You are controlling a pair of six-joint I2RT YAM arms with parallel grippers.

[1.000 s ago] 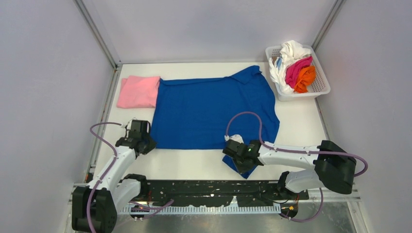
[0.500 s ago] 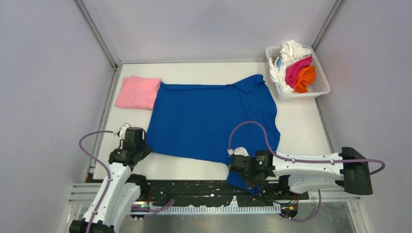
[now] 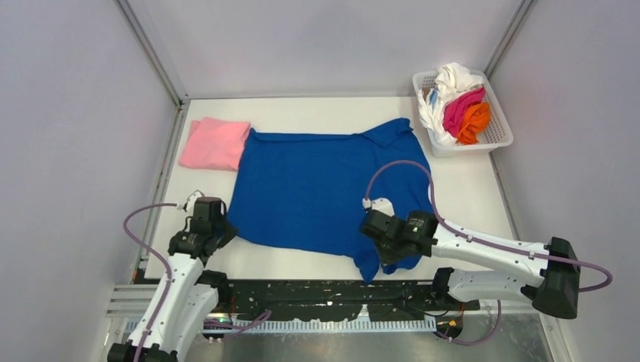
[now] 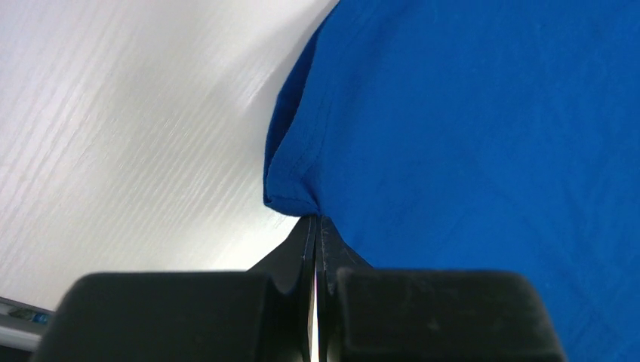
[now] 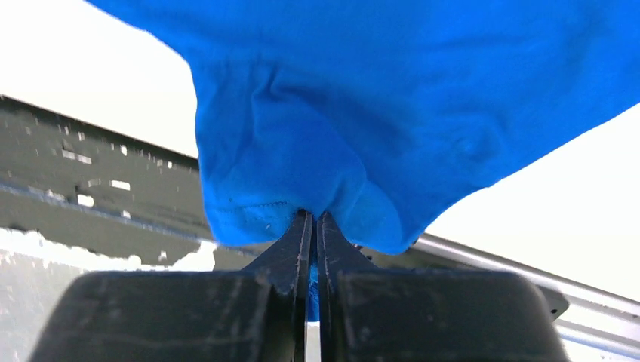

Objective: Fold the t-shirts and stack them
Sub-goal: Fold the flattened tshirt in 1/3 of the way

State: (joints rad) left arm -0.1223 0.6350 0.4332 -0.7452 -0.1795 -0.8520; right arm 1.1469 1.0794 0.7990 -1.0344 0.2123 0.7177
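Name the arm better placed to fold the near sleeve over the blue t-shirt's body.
Right, probably: the right gripper is shut on that bunched sleeve of the blue t-shirt, while the left gripper pinches the hem corner at the shirt's other end.

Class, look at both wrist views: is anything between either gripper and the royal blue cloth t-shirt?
Nothing visible. The left gripper is shut on the near-left corner of the royal blue cloth t-shirt; the right gripper pinches its bunched near-right edge.
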